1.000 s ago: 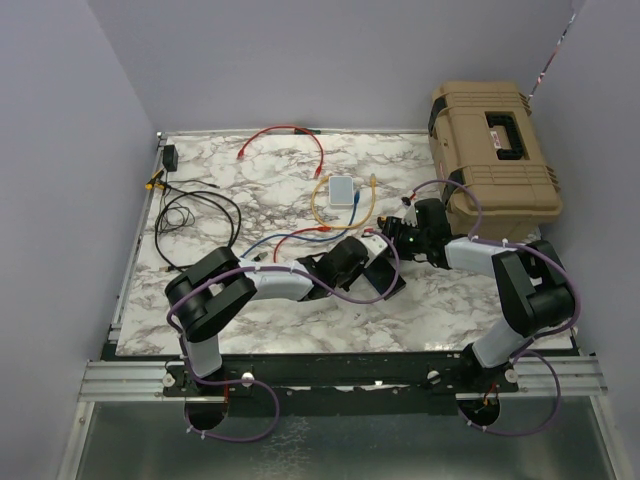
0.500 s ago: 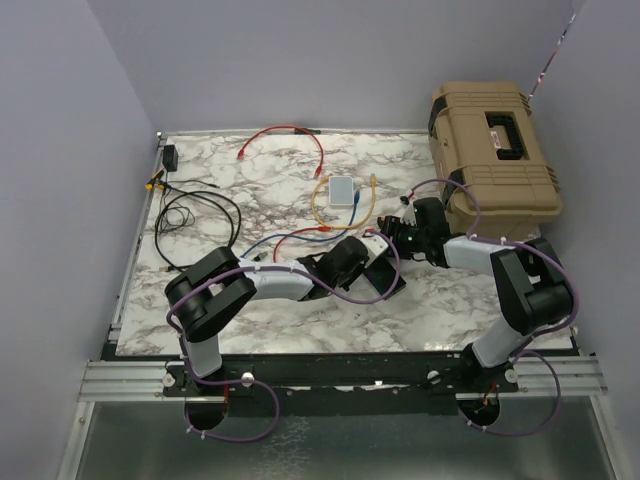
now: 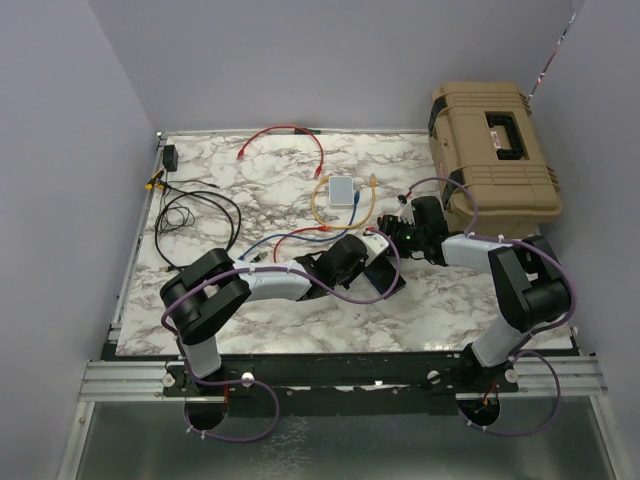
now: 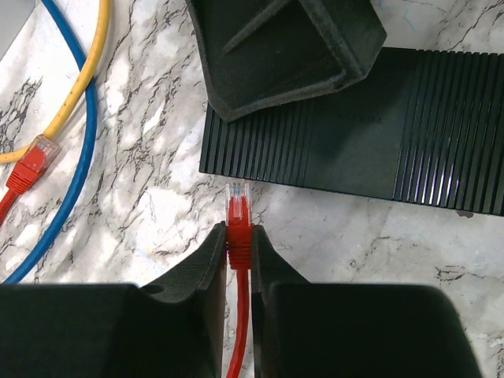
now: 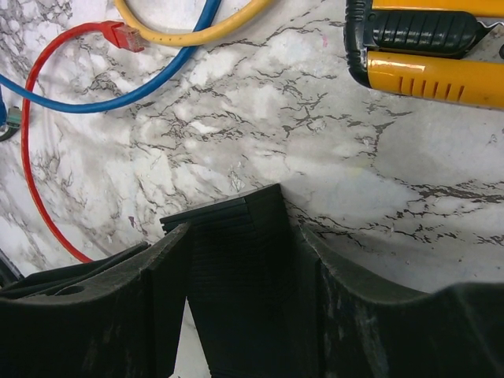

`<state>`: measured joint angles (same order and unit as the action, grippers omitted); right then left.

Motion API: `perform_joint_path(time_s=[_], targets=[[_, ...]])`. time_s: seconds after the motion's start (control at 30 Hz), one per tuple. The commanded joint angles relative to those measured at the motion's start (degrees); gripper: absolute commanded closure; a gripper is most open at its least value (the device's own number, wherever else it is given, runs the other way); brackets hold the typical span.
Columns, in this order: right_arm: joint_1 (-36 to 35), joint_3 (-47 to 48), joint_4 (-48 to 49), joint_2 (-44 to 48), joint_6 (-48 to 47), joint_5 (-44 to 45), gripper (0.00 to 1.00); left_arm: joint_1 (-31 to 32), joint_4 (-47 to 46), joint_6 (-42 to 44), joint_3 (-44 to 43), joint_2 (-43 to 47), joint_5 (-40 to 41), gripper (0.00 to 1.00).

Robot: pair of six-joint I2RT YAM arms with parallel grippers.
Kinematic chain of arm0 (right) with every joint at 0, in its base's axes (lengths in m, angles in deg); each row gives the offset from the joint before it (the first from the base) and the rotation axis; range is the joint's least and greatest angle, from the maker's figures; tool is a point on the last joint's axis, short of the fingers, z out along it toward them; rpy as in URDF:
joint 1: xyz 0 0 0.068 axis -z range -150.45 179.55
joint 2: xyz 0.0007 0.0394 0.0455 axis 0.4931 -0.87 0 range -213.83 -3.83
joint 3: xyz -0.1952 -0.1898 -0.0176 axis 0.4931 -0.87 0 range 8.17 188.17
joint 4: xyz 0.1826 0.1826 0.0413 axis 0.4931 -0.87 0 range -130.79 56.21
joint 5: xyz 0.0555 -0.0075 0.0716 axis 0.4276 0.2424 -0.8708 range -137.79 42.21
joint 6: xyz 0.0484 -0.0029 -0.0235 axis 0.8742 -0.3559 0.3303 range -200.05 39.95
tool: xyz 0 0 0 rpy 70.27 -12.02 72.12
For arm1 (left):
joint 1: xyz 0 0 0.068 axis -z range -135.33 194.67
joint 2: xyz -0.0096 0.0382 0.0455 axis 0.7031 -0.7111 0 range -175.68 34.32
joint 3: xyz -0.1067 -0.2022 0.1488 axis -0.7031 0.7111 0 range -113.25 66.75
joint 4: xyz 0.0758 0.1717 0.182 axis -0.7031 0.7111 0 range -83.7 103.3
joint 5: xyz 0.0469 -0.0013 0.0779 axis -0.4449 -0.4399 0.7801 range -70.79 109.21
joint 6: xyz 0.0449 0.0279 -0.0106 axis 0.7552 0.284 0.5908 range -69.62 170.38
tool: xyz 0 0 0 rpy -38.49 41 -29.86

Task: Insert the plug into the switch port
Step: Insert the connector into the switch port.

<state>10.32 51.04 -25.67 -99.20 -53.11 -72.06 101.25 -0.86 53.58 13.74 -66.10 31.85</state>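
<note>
Marble tabletop point(image 4: 157, 181) carries the switch point(image 4: 409, 134), one end clamped between the right gripper's point(image 5: 240, 228) fingers. The left gripper point(image 4: 239, 244) pinches the red plug point(image 4: 238, 206) by its boot, tip just short of the switch's near edge; the sockets are hidden. Best to square the plug to a socket, then push straight while the switch is braced.
</note>
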Motion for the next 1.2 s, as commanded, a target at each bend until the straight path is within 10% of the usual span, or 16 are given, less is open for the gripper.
perform_joint_path(time_s=[0.0,1.17], targets=[[-0.72,0.81,-1.18,-1.99,-1.07,-0.78,0.43,0.19,-0.93,1.27,-0.51,0.97,-0.58,1.0],[-0.77,1.54,-2.24,-3.36,-1.36,-0.04,0.44,-0.15,2.98,2.46,-1.43,-2.03,0.37,1.0]])
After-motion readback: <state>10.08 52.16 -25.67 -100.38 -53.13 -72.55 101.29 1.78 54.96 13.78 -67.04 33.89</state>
